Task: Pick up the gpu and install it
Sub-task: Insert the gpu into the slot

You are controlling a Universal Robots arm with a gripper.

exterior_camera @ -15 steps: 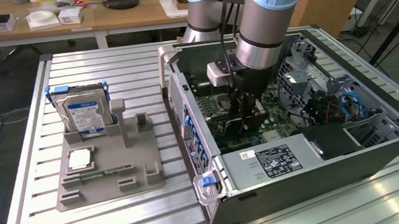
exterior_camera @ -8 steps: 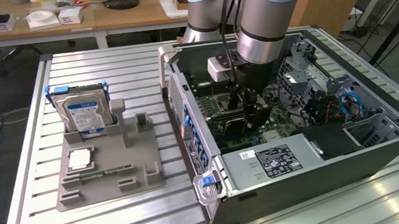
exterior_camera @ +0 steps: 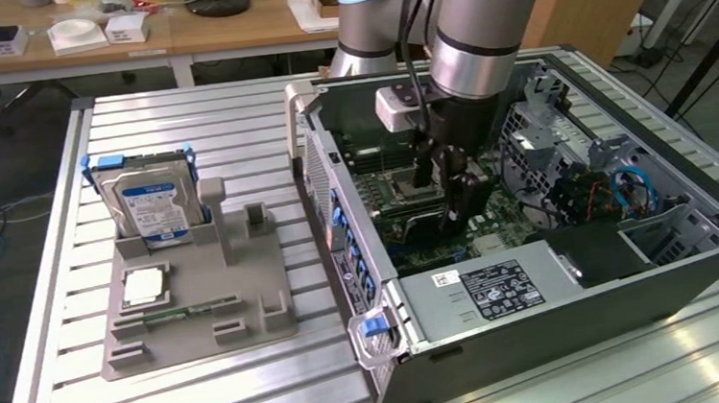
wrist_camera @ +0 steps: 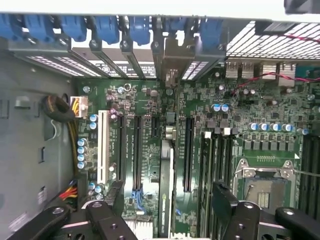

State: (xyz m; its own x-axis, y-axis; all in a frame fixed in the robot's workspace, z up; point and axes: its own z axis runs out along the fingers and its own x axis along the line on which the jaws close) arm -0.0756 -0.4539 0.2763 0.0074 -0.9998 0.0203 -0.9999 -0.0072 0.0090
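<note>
Green-edged gpu (wrist_camera: 166, 190) standing on edge in motherboard (wrist_camera: 250, 110) slot, claw (wrist_camera: 170, 210) spread wide, holding nothing

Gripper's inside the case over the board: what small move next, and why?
Probably lift straight up. The gripper stands open, its fingers either side of the gpu, which stands edge-on in a motherboard slot and looks seated.

A: You'll find the thin green card with black cooler (wrist_camera: 165, 192) seen edge-on between the black tool (wrist_camera: 170, 200) fingers, its lower end cut off.

B: And the arm hides part of the open grey computer case's (exterior_camera: 573, 291) board (exterior_camera: 505, 219) from you.
</note>
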